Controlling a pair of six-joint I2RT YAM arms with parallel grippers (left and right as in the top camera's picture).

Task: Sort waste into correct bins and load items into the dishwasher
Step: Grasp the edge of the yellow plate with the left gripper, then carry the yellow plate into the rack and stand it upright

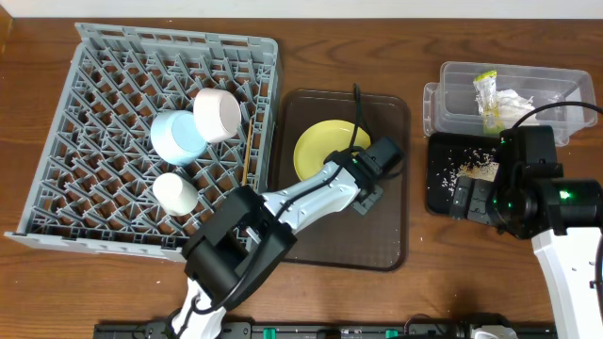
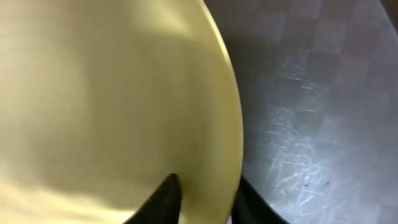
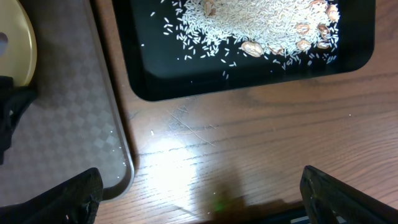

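Observation:
The round yellow plate (image 1: 320,151) lies on the dark brown serving tray (image 1: 377,245). My left gripper (image 1: 366,181) is shut on the plate's right rim; in the left wrist view one finger is on each side of the rim (image 2: 208,202) and the plate (image 2: 93,93) fills the left part of the frame. My right gripper (image 1: 468,200) is open and empty (image 3: 208,199) above the wood, at the near edge of the black tray (image 3: 155,81) that holds the rice scraps (image 3: 249,25). The clear tub (image 1: 452,75) holds the snack wrapper (image 1: 487,99) and the white paper (image 1: 515,102).
The grey dish rack (image 1: 104,75) at left holds the light blue bowl (image 1: 177,137), the white bowl (image 1: 219,115), the small white cup (image 1: 175,192) and the chopsticks (image 1: 247,155). The serving tray's corner (image 3: 62,124) and the plate's edge (image 3: 18,50) show left in the right wrist view.

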